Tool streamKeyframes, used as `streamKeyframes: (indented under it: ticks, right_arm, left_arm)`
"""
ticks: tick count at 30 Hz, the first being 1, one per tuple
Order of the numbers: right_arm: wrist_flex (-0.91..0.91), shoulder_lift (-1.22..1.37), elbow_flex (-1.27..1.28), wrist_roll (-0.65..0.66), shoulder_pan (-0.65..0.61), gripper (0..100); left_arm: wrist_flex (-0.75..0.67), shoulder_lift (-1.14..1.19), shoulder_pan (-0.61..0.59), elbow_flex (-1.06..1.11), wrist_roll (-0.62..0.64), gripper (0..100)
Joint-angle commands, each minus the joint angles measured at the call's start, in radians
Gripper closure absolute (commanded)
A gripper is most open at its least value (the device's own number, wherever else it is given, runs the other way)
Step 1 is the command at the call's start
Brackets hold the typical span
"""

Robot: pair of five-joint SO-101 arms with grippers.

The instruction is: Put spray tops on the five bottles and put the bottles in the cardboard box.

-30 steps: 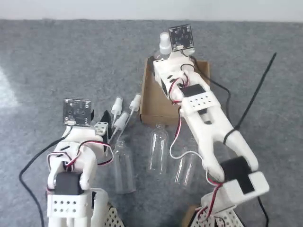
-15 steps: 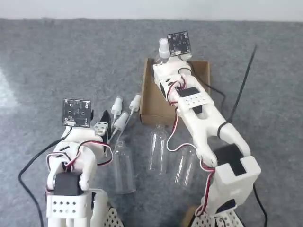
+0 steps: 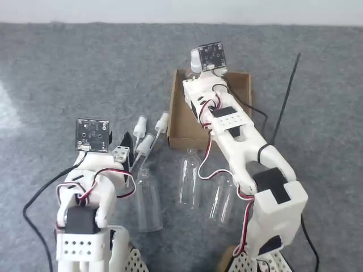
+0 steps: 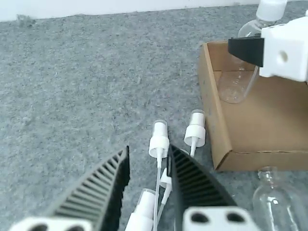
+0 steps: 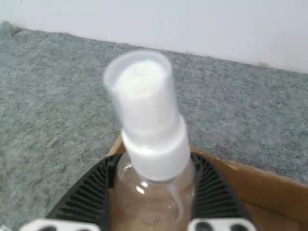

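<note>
Right pincer [image 5: 154, 180]: closed on a bottle [image 5: 144, 144] that has its spray top on.
Held bottle: tilted, at the far end of the cardboard box [image 3: 173, 116]. Whether it touches the floor of the box, I cannot tell.
Left pincer [image 4: 148, 150]: open and holding nothing, low over four loose spray tops [image 4: 159, 139] that lie just beside the box.
Bare bottles [image 3: 190, 178]: three, lying on the table [image 3: 68, 68] near the box, all without tops.
Done: one bottle is capped and, as I judge, almost placed in the box.
Left to do: the three bare bottles need tops and then go into the box. The right arm [image 3: 244, 147] covers part of the box, so I cannot confirm a fifth bottle there.
</note>
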Motion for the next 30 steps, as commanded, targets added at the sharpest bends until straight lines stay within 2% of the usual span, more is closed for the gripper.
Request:
streamKeyframes:
  ticks: [1, 14, 21, 30]
  right_arm:
    - [-0.015, -0.019, -0.068, 0.055, -0.022, 83.9]
    - [-0.019, -0.021, -0.069, 0.057, -0.025, 80.2]
    - [-0.013, -0.021, -0.069, 0.058, -0.025, 68.6]
    - [-0.012, -0.033, -0.083, 0.092, -0.038, 68.2]
  left_arm:
    - [-0.04, -0.012, -0.003, -0.004, -0.005, 89]
    - [-0.038, -0.012, -0.003, -0.004, -0.005, 89]
    - [-0.037, -0.012, -0.005, -0.004, -0.005, 89]
    - [-0.037, -0.012, -0.005, -0.002, -0.005, 89]
